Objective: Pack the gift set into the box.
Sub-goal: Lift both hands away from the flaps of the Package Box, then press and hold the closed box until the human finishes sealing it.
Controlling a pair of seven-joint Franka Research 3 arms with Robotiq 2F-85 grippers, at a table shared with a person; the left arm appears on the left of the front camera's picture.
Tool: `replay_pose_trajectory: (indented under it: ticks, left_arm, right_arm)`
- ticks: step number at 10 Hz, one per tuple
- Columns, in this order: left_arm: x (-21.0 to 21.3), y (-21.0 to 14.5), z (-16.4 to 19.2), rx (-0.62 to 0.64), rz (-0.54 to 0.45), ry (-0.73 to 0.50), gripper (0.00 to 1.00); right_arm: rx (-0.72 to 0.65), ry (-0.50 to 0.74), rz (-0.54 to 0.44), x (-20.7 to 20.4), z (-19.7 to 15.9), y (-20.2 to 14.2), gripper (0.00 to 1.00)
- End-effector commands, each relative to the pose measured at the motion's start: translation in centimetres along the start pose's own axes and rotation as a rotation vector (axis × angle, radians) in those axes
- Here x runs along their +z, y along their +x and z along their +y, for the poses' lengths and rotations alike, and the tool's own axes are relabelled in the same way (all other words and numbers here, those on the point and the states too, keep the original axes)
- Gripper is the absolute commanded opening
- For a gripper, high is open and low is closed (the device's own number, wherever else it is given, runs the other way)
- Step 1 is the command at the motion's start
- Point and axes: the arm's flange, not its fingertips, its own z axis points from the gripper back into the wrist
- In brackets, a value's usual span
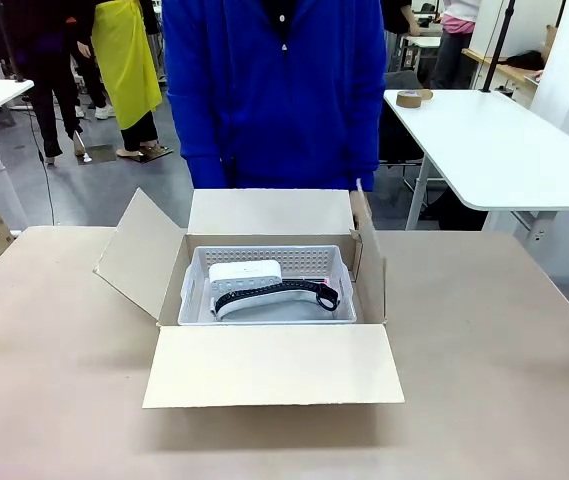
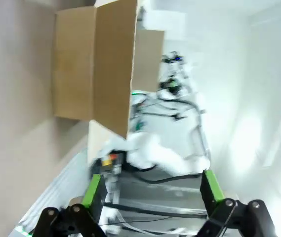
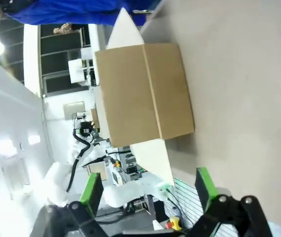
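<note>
gift set's in, flaps open
gift set (image 1: 269, 288) sits inside the box (image 1: 274, 366) mid-table; left gripper (image 2: 152, 177) and right gripper (image 3: 147, 174) both spread wide, empty; only closing looks left.

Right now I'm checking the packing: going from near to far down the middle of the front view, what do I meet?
Near flap, gift set in the box, far flap, person in blue.

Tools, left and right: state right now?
Left tool: open, holding nothing.
Right tool: open, holding nothing.
</note>
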Motion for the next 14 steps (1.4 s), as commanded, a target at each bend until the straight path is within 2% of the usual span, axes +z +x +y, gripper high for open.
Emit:
replay_pose_trajectory:
  ticks: [1, 14]
  left_arm:
    - [-0.81, -1.36, -3.18, -0.083, 0.018, 0.146, 1.00]
    - [-0.81, -1.36, -3.18, -0.083, 0.018, 0.146, 1.00]
  right_arm:
    - [0.118, -0.150, 0.006, -3.40, 6.19, 0.84, 1.00]
    - [0.118, -0.150, 0.006, -3.40, 6.19, 0.84, 1.00]
